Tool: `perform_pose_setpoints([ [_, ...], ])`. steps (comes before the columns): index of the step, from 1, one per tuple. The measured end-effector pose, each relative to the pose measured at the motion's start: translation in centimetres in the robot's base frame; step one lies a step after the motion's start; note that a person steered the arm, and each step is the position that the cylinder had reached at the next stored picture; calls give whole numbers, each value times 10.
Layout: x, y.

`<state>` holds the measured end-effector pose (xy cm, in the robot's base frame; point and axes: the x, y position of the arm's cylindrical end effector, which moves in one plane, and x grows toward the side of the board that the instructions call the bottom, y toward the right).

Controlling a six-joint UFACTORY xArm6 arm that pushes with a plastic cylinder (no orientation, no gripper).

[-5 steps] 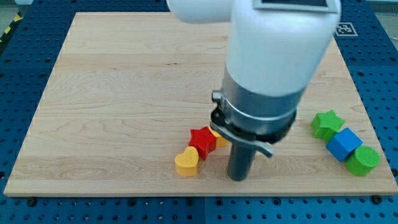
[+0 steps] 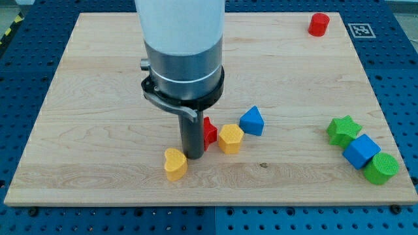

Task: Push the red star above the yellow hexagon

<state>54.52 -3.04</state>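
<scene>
With my tip (image 2: 194,155) down on the wooden board (image 2: 98,98), it touches the red star (image 2: 209,132) on the star's left side. The rig carries no pincer, only the rod. Star sits just left of the yellow hexagon (image 2: 230,138), touching it. Yellow heart (image 2: 175,164) lies below-left of my tip; blue triangular block (image 2: 252,121) lies right of the hexagon.

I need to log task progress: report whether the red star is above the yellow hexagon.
Not above. The red star sits level with the yellow hexagon, on its left, against my tip.
</scene>
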Motion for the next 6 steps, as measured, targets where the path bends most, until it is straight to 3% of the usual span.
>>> perform_pose_setpoints([
  [2, -65, 0],
  [6, -55, 15],
])
